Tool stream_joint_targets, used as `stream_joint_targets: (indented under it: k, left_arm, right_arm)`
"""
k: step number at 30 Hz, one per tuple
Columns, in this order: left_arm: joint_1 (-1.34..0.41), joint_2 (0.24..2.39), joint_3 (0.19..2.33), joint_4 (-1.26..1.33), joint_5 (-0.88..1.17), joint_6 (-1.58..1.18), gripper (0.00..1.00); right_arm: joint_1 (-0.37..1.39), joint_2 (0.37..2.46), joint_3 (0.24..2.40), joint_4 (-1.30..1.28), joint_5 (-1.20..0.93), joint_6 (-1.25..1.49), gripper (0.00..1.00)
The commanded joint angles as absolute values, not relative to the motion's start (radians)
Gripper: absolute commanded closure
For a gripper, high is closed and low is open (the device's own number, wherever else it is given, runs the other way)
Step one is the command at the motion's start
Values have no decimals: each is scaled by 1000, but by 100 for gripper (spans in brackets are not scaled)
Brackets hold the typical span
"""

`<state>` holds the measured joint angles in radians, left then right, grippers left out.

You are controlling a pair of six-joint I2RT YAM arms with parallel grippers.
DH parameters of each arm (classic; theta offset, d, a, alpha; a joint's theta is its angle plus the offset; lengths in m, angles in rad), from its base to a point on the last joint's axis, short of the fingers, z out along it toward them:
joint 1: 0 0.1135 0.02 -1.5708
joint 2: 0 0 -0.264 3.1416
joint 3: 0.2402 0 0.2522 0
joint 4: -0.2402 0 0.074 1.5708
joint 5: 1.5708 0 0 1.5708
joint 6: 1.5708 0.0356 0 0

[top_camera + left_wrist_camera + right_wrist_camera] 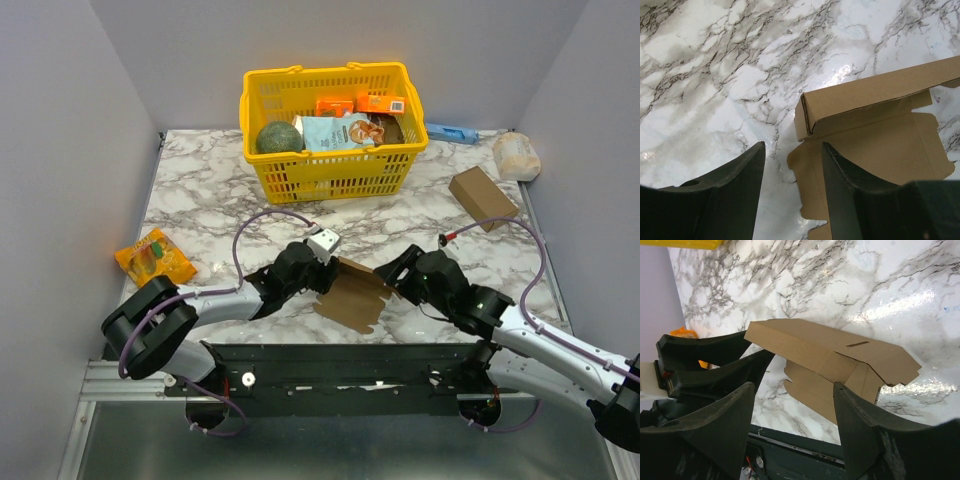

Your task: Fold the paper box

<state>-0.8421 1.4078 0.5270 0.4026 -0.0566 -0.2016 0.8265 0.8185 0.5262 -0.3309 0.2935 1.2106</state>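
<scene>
The paper box is a thin brown cardboard piece lying on the marble table near the front middle, between my two grippers. One long side is folded up into a raised wall, and flat flaps with notched edges spread toward the front. My left gripper is open at the box's left end. In the left wrist view its right finger is over the flat flap, its left finger over bare table. My right gripper is open at the box's right end, its jaws spread wide, holding nothing.
A yellow basket with packets and a green ball stands at the back middle. An orange snack packet lies at the left. A blocky brown carton and a white roll lie at the back right. The table's front rail is close in front of the box.
</scene>
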Motion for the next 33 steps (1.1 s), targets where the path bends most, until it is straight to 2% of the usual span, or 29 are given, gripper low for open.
stream_joint_targets:
  k: [1,8,9,10,27,33]
  left_arm:
    - [-805,1298,525,373,40,-247,34]
    - [-733,1189,558,288,107,-408,33]
    - [-707,1187,561,290,120,-448,32]
    - [-698,1189,566,293,138,-466,26]
    - [-617,1503,646,485,334,-652,30]
    - [-617,1511,620,508,348,-661,33]
  right_arm:
    - [830,802,560,-336,313,1157,28]
    - [830,795,606,-413,362,1057,32]
    - [831,801,607,-419,359,1055,32]
    - [831,805,607,-422,359,1058,32]
    - [830,825,574,-410,331,1097,32]
    - [830,824,574,-410,333,1100,32]
